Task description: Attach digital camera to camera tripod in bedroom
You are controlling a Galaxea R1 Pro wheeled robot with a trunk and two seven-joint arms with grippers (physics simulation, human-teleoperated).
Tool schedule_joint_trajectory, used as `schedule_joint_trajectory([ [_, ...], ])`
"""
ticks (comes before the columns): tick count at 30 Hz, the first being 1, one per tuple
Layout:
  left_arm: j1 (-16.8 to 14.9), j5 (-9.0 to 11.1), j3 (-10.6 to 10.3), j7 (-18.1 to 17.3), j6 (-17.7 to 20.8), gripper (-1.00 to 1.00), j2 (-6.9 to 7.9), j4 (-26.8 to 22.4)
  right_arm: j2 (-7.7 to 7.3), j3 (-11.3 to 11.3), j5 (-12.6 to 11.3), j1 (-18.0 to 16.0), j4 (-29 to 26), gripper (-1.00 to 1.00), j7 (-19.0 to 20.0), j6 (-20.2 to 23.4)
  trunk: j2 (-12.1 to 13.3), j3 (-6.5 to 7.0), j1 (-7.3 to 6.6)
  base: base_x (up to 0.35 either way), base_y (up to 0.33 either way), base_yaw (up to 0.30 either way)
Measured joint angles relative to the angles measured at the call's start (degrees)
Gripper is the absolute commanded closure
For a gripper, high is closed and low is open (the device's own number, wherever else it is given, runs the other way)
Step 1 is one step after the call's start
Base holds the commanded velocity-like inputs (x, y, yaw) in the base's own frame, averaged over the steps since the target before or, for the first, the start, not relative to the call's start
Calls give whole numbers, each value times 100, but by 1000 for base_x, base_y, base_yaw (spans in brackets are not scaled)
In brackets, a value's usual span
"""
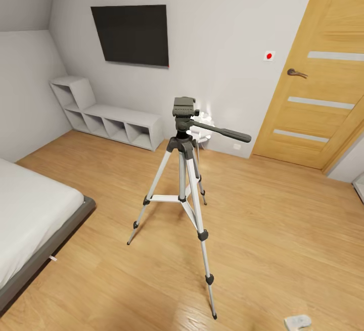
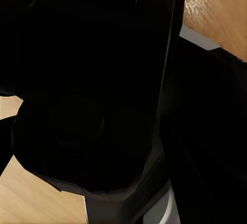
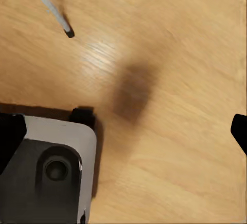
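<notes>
The camera tripod (image 1: 183, 179) stood in the middle of the bedroom on the light wood floor (image 1: 283, 230), its three silver legs spread wide. One leg reached toward the near right and ended in a black foot close to the near edge of the scene; another reached left toward the bed (image 1: 30, 219); the third ran back toward the far wall. The black pan head (image 1: 184, 108) on top was bare, and its long handle (image 1: 222, 132) stuck out to the right.

Open floor lay on all sides of the stand. To the left, a strip of boards separated the leftmost foot from the grey bed frame. To the right, the floor ran free up to the wooden door (image 1: 318, 68), which was closed. Against the far wall stood a low white shelf unit (image 1: 111, 118) with a black TV (image 1: 131, 35) mounted above it; a small white object, washed out by glare, sat just behind the tripod head.

A small pale part of the robot's right arm showed at the near right edge, beyond the nearest foot.

In the right wrist view, a tripod foot (image 3: 67, 30) rested on the boards, apart from a grey and black part of the robot's base (image 3: 46, 167); two dark fingertips (image 3: 239, 129) showed at opposite edges of the frame, spread wide apart. The left wrist view was mostly dark shapes close to the lens, so the left claw's state could not be told, nor could the digital camera be made out there.
</notes>
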Motion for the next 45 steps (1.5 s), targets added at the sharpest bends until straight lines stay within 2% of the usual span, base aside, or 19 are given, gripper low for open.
schedule_joint_trajectory([
  [1,0,0,0,0,3,100,0,0,97,-6,-11,-4,-878,-100,254,709,0,0,0,0,0,0],
  [3,0,-2,-3,-4,6,100,-2,0,182,-5,-17,-60,-1640,-100,470,1372,0,0,0,0,0,0],
  [5,0,-6,-5,-6,8,100,-5,0,330,58,-30,-391,-2186,-100,658,2009,0,1,0,0,0,0],
  [8,0,-8,-6,-8,8,100,-7,0,491,230,-33,-1060,-2370,-100,737,2408,0,0,0,0,0,0],
  [9,0,-10,-8,-9,9,100,-8,-3,546,310,-39,-1419,-2384,-100,756,2548,0,0,0,0,0,0],
  [10,-1,-19,-9,-9,9,100,-13,-4,648,402,-72,-2010,-2336,-100,770,2732,1,1,0,0,0,0],
  [13,0,-28,-9,-9,8,100,-16,-7,871,462,-153,-2604,-2266,-100,782,2904,0,0,0,0,0,0],
  [14,-1,-39,-10,-15,9,100,-18,-7,1191,568,-427,-2889,-2320,-100,819,3007,0,0,0,0,0,0],
  [18,0,-41,-9,-17,8,100,-17,-8,1410,911,-515,-3007,-2580,-100,967,3030,0,0,0,0,0,0],
  [19,0,-42,-9,-18,9,100,-18,-8,1462,1115,-556,-3035,-2731,-100,1084,3028,0,0,-1,0,0,0],
  [20,0,-42,-9,-17,8,100,-18,-8,1479,1218,-553,-3045,-2795,-100,1152,3021,0,0,0,0,0,0],
  [21,0,-43,-9,-18,8,100,-18,-8,1485,1414,-583,-3059,-2905,-100,1351,3030,0,0,0,0,0,0],
  [22,0,-43,-9,-18,8,100,-18,-8,1481,1464,-576,-3063,-2931,-100,1428,3029,0,0,0,0,0,0],
  [25,0,-43,-9,-18,8,100,-18,-8,1468,1561,-597,-3076,-2983,-100,1712,3042,0,0,0,0,0,0],
  [31,0,-43,-9,-18,8,100,-18,-9,1443,1616,-559,-3114,-3072,-100,2093,3039,0,0,0,0,0,0],
  [36,32,-45,-35,-37,-72,100,31,-24,1419,1643,-420,-3245,-2952,-100,1985,2909,0,0,0,0,0,0],
  [39,17,-51,-41,-28,-42,100,18,-27,1444,1618,-439,-3341,-2856,-100,1889,2812,0,0,0,0,0,0],
  [41,10,-56,-37,-29,-30,100,11,-29,1433,1609,-437,-3297,-2791,-100,1825,2747,0,-1,0,0,0,0],
  [45,2,-60,-35,-29,-16,100,2,-34,1319,1598,-443,-3168,-2855,-100,1953,2874,0,0,0,0,0,0],
])
